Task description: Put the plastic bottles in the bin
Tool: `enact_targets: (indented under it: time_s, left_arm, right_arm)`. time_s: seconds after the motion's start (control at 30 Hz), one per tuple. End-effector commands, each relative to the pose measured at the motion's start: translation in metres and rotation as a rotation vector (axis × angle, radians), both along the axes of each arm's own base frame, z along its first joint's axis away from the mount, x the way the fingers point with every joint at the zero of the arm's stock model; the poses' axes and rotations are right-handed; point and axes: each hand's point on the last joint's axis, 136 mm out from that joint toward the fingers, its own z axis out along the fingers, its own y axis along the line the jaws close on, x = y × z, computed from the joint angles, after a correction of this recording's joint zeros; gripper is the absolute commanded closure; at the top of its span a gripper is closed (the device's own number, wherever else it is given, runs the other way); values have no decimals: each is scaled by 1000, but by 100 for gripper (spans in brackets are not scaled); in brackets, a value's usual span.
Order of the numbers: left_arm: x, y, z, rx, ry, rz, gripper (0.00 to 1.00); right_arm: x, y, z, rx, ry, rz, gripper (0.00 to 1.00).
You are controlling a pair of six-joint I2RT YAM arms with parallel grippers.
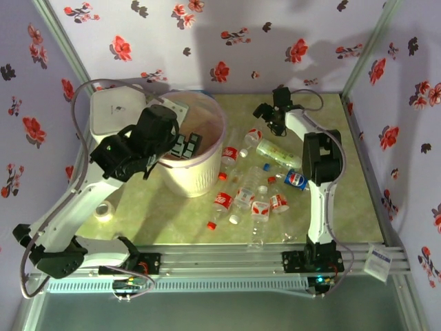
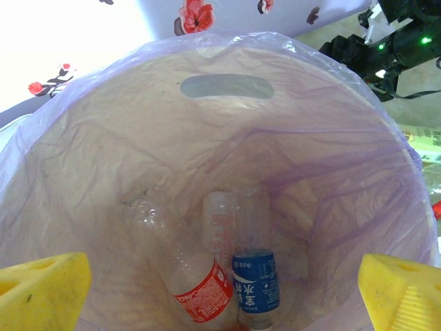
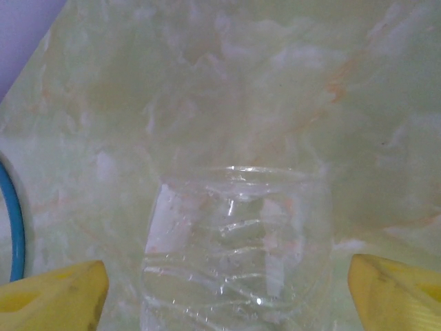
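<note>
The bin stands at the back left, its pink liner wide open. My left gripper hangs open over its mouth with nothing between the yellow fingers. At the bottom lie a red-labelled bottle, a blue-labelled bottle and a clear one. Several more bottles lie scattered on the table right of the bin. My right gripper is at the far back, open, its fingers either side of a clear ribbed bottle without touching it.
A white square box sits behind the bin at the far left. A tape roll lies near the left arm, and a red-capped bottle at the front. A blue cable curves along the table.
</note>
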Motion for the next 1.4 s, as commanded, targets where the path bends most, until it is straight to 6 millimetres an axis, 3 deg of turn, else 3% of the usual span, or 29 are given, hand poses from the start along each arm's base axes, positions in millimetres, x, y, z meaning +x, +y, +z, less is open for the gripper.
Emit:
enact_targets:
  time_s: [0.0, 0.17, 0.3, 0.43, 0.57, 0.73, 0.9, 1.17, 1.37]
  left_arm:
    - [-3, 5, 7, -37, -25, 24, 0]
    - [-1, 2, 7, -37, -40, 19, 0]
    - [1, 0, 14, -43, -48, 16, 0]
    - [1, 0, 20, -59, -63, 15, 0]
    - [2, -2, 37, -83, -83, 13, 0]
    - [4, -12, 60, -138, -118, -9, 0]
    - [6, -42, 73, -213, -119, -110, 0]
    - [3, -98, 85, -314, -39, -311, 0]
    - [-4, -114, 96, -373, -25, -390, 0]
  right_arm:
    - [2, 2, -9, -4, 28, -27, 16]
    - [2, -1, -12, -8, 47, -32, 23]
    - [2, -7, -4, 11, 36, -44, 33]
    - [4, -14, 16, 25, -1, -53, 39]
    - [6, -25, 48, 56, -55, -61, 46]
    - [-5, -39, 95, 75, -134, -64, 48]
    - [-29, -43, 150, 89, -231, -16, 48]
    - [-77, 2, 262, 285, -490, 231, 48]
    - [-133, 49, 357, 420, -730, 450, 48]
